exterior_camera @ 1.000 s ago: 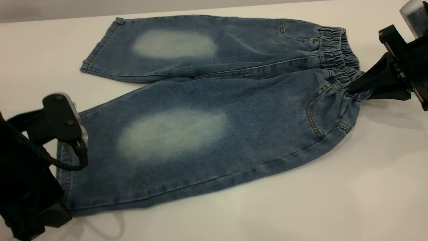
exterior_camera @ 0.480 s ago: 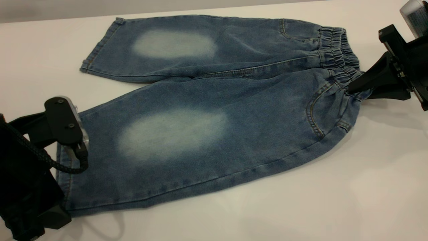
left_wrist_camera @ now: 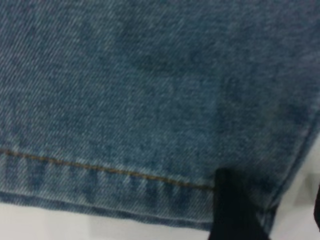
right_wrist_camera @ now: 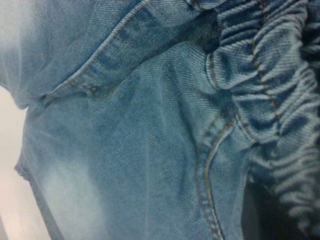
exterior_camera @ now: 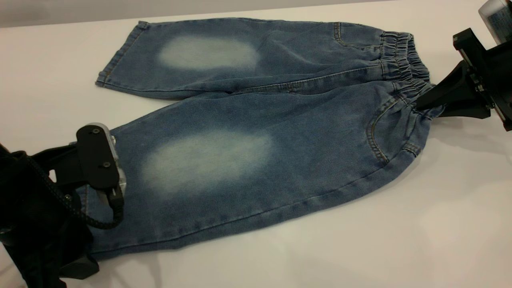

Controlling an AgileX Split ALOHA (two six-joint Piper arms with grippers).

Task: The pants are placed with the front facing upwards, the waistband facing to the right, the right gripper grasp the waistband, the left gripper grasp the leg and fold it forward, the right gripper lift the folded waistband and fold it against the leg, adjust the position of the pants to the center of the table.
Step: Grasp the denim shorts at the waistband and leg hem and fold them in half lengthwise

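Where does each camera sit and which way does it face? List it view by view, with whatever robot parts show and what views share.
Exterior: above the table, looking down across the pants; left gripper at the near leg hem, right gripper shut on the waistband.
Left wrist: on the left arm, close over the hem; one dark finger shows.
Right wrist: on the right arm, close on the waistband; a dark finger shows at the bottom right.
Shared: all three show the pants; exterior and right wrist both show the waistband.

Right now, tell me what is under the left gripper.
Under the left gripper lies the hem end of the pants' near leg, flat on the white table. Whether a finger sits beneath the denim is hidden.
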